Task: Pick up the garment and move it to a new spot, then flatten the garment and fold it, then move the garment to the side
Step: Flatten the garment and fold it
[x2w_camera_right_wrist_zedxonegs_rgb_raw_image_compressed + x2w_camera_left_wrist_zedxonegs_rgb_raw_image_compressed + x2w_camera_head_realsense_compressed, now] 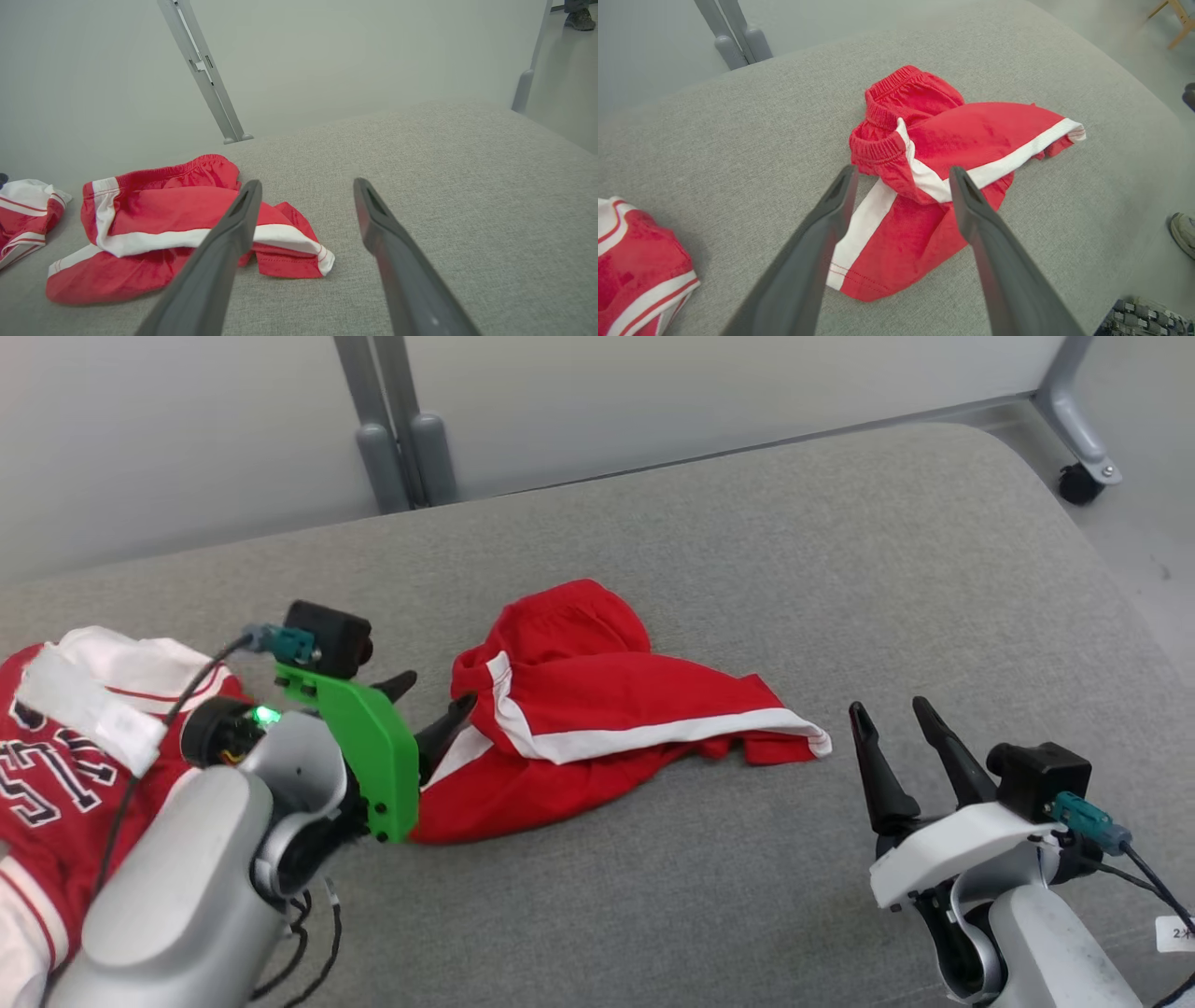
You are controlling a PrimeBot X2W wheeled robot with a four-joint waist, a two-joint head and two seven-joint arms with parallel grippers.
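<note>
Grey upholstered cushion (840, 569) spans the view. Red jersey (47, 784), black lettering, lies at its left edge under the left forearm, behind the left gripper (434, 695). Crumpled red shorts (597, 709) lie at centre, long axis left-right, just ahead of that gripper's wide-open, empty fingers. Right gripper (889, 709) is spread wide, empty, well apart; the left arm is nearer both.

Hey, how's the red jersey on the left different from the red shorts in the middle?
The jersey carries black white-outlined lettering; the shorts are plain red with white stripes. The jersey sits at the grey pad's left edge; the shorts lie crumpled at its middle. Both are red with white trim.
</note>
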